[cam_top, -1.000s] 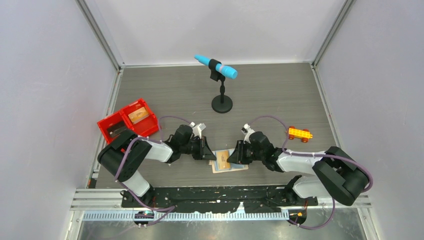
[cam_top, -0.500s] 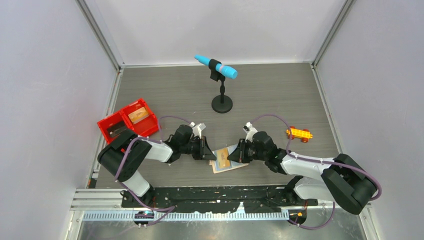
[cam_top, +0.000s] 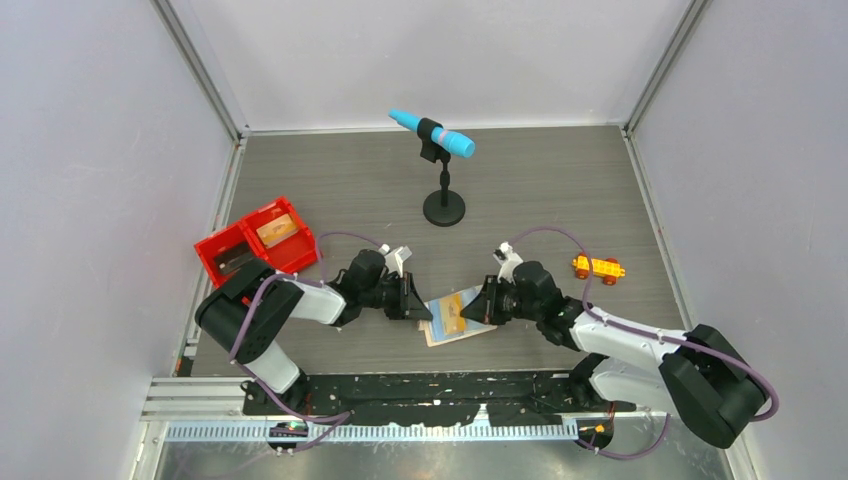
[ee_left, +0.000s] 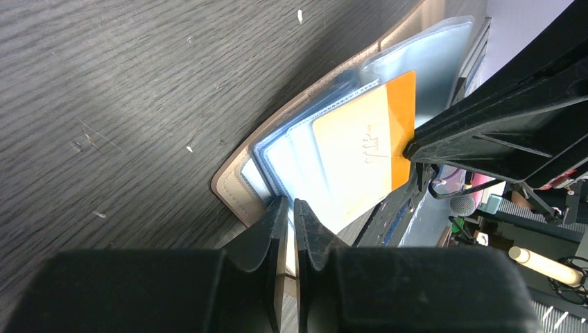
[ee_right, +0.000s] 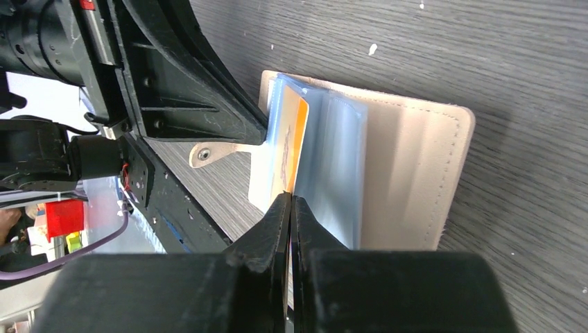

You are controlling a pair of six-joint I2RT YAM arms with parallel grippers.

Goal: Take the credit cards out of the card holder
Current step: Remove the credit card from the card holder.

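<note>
I just clamped right gripper (ee_right: pixel 290 202) on thin orange card (ee_left: pixel 360 149) at its tips — left gripper (ee_left: pixel 291 207) pinches tan leather holder (ee_right: pixel 416 173); pull next.

The top camera looks down from above and behind my bases over the whole table (cam_top: pixel 560 180). My left wrist camera looks right along its fingers (ee_left: pixel 270 232), my right one left. Both sit close, sharing the holder (ee_left: pixel 230 186) and orange card (ee_left: pixel 360 149).

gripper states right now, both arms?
Left gripper: closed, pinching the card holder at its edge.
Right gripper: closed on the orange card.
</note>
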